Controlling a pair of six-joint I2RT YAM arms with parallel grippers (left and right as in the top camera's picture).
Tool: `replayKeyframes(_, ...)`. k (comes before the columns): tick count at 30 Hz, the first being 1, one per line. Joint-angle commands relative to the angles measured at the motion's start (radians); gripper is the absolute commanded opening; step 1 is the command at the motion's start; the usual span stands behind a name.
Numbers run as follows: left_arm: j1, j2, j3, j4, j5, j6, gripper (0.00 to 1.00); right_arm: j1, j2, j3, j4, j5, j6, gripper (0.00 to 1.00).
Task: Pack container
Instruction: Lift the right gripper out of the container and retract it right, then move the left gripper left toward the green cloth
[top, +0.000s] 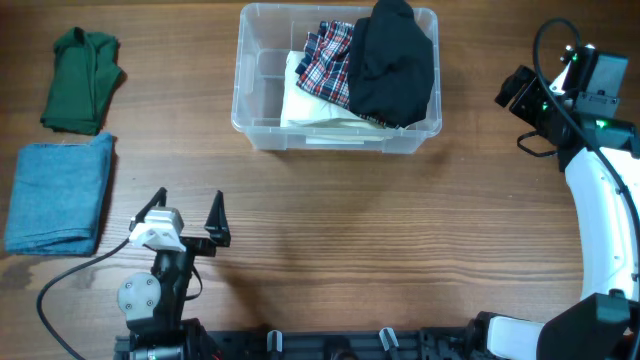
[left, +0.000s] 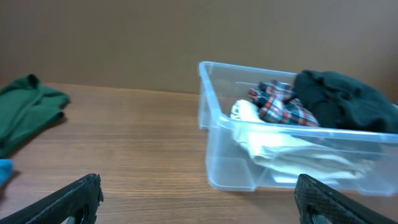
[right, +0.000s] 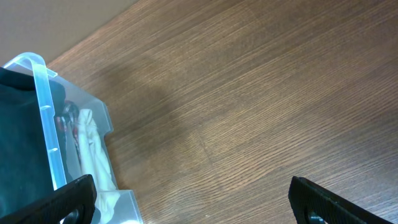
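Both pairs of jaws stand spread as wide as they go, and neither has hold of anything. The left gripper (top: 188, 205) is raised well above the near left part of the wooden table (top: 400, 230), with its two dark fingers (top: 217, 213) pointing toward the far edge. It is well apart from the container (top: 258, 95). The right gripper (right: 193, 190) is out to the right of the container, clear of it. Its wrist view looks down on bare wood, with the container's corner at the left edge.

The container rests upright at the far middle of the table. Its left end is see-through and unfilled, while clothing fills the right two thirds.

To the left, a folded blue cloth (top: 60, 195) lies flat near the table's left edge, just left of the left gripper. Beyond it lies a folded green garment (top: 82, 80), apart from the blue one and well clear of the container.

Inside the container, a black garment (top: 395, 65) is heaped at the right end and bulges above the rim. A white folded cloth (top: 310, 105) lies beneath, against the near wall. A red, white and dark plaid piece (top: 328, 60) sits on the white cloth, tucked against the black heap's left side.
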Motion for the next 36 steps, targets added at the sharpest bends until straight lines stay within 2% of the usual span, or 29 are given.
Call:
replayKeyframes(1, 0.005, -0.007, -0.003, 0.006, 0.072, -0.021, 1.00, 0.000, 0.011, -0.001, 0.000, 0.024, 0.012, 1.00)
replayKeyframes(6, 0.005, 0.051, 0.072, -0.032, 0.069, -0.047, 1.00, 0.000, 0.011, -0.001, 0.000, 0.024, 0.013, 1.00)
replayKeyframes(11, 0.005, 0.312, 0.290, -0.071, 0.076, -0.047, 1.00, 0.000, 0.011, -0.001, 0.000, 0.024, 0.013, 1.00)
replayKeyframes(14, 0.005, 0.524, 0.496, -0.192, 0.075, -0.035, 1.00, 0.000, 0.011, -0.001, 0.000, 0.024, 0.013, 1.00)
replayKeyframes(20, 0.005, 1.005, 1.052, -0.610, 0.079, 0.069, 1.00, 0.000, 0.011, -0.001, 0.000, 0.024, 0.013, 1.00)
replayKeyframes(23, 0.005, 1.191, 1.275, -0.732, 0.106, 0.070, 1.00, 0.000, 0.011, -0.001, -0.001, 0.024, 0.013, 1.00)
replayKeyframes(26, 0.005, 1.305, 1.377, -0.741, 0.116, 0.069, 1.00, 0.000, 0.011, -0.001, 0.000, 0.024, 0.013, 1.00)
replayKeyframes(31, 0.005, 1.415, 1.415, -0.588, 0.071, 0.057, 1.00, 0.000, 0.011, -0.001, 0.000, 0.024, 0.013, 1.00)
replayKeyframes(36, 0.005, 1.527, 1.448, -0.558, -0.212, 0.036, 1.00, 0.000, 0.011, -0.001, 0.000, 0.024, 0.013, 1.00)
